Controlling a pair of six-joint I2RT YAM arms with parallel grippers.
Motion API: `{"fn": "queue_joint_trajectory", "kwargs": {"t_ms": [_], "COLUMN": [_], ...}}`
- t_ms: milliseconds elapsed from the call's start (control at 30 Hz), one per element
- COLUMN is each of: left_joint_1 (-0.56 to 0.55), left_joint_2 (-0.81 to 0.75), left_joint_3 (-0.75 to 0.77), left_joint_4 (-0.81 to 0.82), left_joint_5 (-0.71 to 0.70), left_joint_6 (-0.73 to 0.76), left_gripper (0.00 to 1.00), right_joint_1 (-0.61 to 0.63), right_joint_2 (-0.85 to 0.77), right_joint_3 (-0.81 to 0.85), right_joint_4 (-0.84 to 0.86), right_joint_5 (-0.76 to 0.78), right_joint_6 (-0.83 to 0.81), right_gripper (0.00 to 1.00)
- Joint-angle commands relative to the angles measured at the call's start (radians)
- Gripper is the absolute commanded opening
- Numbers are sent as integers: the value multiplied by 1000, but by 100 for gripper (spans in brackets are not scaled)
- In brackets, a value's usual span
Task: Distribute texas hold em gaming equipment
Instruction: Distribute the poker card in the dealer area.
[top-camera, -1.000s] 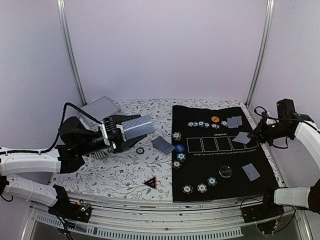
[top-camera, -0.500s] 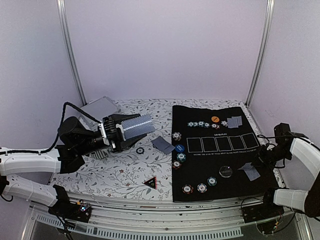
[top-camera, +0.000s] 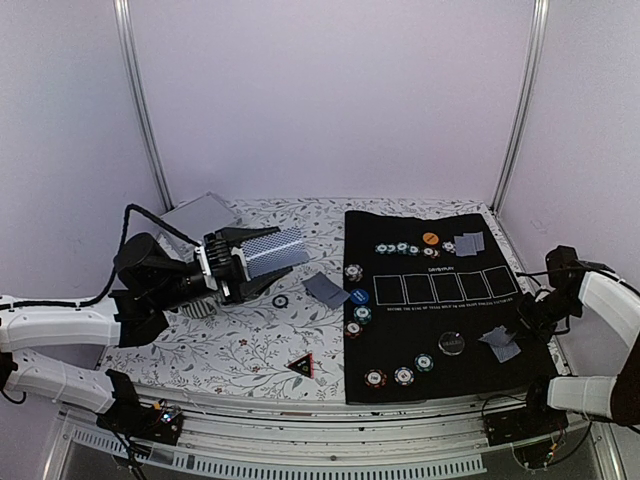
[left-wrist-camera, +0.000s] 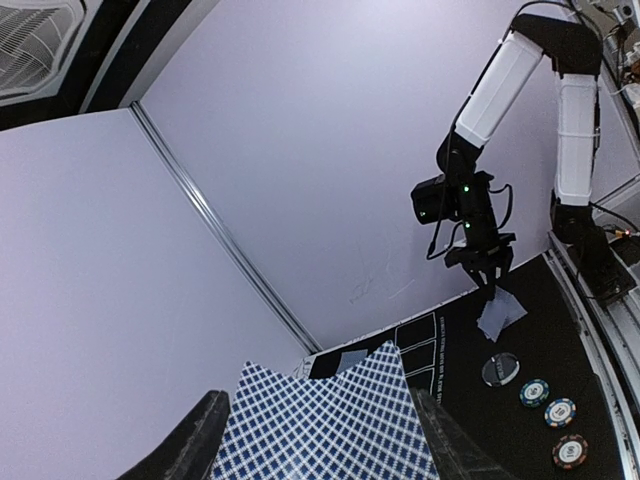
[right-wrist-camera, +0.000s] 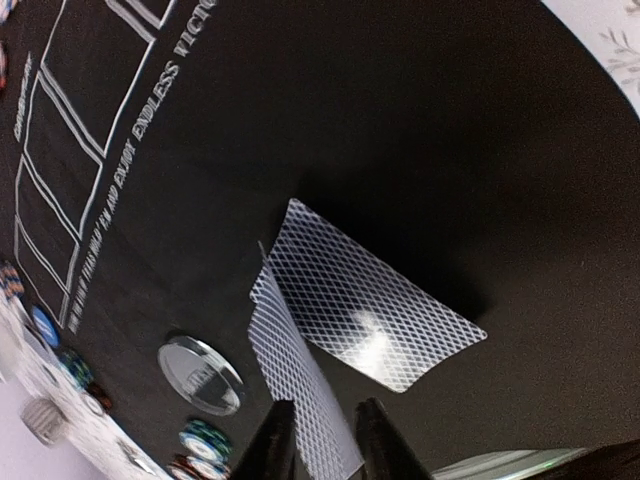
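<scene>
My left gripper (top-camera: 262, 262) is shut on a deck of blue-checked playing cards (top-camera: 276, 251), held above the flowered cloth; the deck fills the bottom middle of the left wrist view (left-wrist-camera: 325, 420). My right gripper (top-camera: 522, 318) is letting go of one grey-blue card (right-wrist-camera: 290, 370), tilted on edge beside another card (right-wrist-camera: 375, 305) lying flat on the black mat (top-camera: 440, 310) near its right front corner. A clear-topped disc (top-camera: 452, 342) lies left of them. Striped chips (top-camera: 403, 375) sit along the mat's front, left side (top-camera: 353, 271) and back (top-camera: 400, 248), with a blue button (top-camera: 359, 297).
A silver case (top-camera: 200, 215) lies at the back left behind my left arm. Two overlapping cards, a small dark ring (top-camera: 281, 301) and a black triangle marker (top-camera: 301, 365) lie on the flowered cloth. Two cards (top-camera: 468, 242) lie at the mat's far right.
My right arm has swung from the mat's far right side down to its near right corner, carrying a card to the card lying there. The left arm has not moved.
</scene>
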Motion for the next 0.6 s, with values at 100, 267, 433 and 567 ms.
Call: {"fn": "queue_joint_trajectory", "kwargs": {"t_ms": [100, 267, 433, 567], "left_joint_1": [-14, -15, -15, -16], "left_joint_2": [-16, -13, -11, -11], "left_joint_3": [5, 5, 5, 5], "left_joint_4": [23, 22, 23, 21], "left_joint_5": [10, 11, 16, 19], "left_joint_6": [-1, -2, -5, -2], "left_gripper": [57, 57, 57, 57], "right_joint_1": [3, 4, 4, 10], "right_joint_2": [-24, -78, -153, -151], "right_joint_3": [53, 143, 290, 354], "right_joint_4": [-77, -132, -18, 234], "right_joint_5": [112, 228, 221, -86], "right_joint_6": [29, 56, 36, -17], "right_gripper": [41, 53, 72, 73]}}
